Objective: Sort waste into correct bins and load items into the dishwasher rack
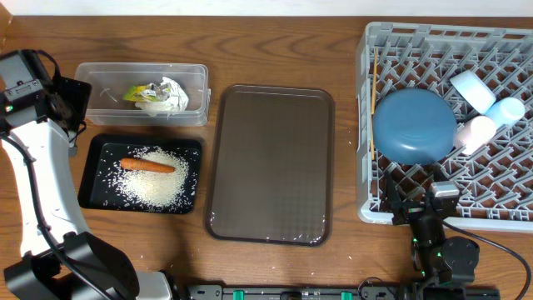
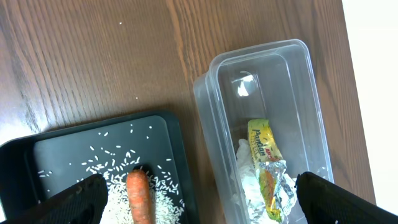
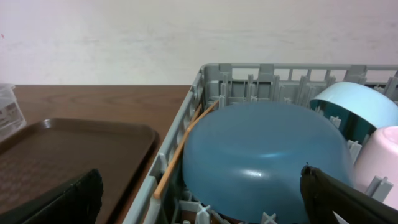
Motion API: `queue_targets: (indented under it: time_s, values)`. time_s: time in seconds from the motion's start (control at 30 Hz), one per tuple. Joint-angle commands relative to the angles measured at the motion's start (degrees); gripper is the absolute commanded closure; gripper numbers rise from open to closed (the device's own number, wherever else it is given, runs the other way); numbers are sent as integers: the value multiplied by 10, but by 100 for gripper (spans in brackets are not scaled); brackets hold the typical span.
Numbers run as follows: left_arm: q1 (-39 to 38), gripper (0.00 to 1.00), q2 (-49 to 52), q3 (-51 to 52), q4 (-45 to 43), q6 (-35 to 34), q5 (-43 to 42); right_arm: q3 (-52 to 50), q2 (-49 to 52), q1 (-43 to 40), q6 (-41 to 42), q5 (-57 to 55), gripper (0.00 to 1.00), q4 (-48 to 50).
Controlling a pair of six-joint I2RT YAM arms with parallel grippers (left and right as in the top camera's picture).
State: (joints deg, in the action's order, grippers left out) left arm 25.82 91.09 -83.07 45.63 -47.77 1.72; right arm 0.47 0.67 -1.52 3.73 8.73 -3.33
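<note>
**Both grippers wide and empty, waste binned, dishes racked**

The left gripper [image 2: 199, 186] hangs over the left end of the table with its 2 fingers spread wide and nothing between them. Its wrist view looks down on the 2 bins, which lie side by side.

The clear tub [image 1: 100, 71] holds the crumpled tissue [image 1: 172, 96] and the yellow-green wrapper [image 1: 136, 93], which lie against each other. The black tray [image 1: 90, 179], just in front of the tub, carries a loose patch of white rice [image 1: 158, 187] with the carrot [image 1: 147, 165] lying across its upper edge. A few stray grains dot the wood beside the tray.

The brown serving tray [image 1: 271, 162] lies flat between the bins and the dishwasher rack [image 1: 500, 212].

The right gripper [image 3: 200, 180] is at the rack's near left corner, also fully spread and gripping nothing. In the rack the blue bowl [image 1: 414, 125] rests upside down towards the left side. The chopsticks [image 1: 374, 100] run along the left wall, just beside the bowl. To the bowl's right are the pale pink cup [image 1: 476, 133], touching the bowl, and the light-blue cup [image 1: 505, 110] close behind it.
</note>
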Motion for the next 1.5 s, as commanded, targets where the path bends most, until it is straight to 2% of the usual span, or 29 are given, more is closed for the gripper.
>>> queue_targets:
  time_s: [0.0,1.33,1.47]
  values:
    - [2,1,-1,-6,0,5,5,-2,-4,-10,-10,-12,1,-3]
    - [2,1,-2,-6,3,5,5,-2,-4,-10,-10,-12,1,-3]
    - [2,1,-5,-6,35,5,5,-2,-4,-10,-10,-12,1,-3]
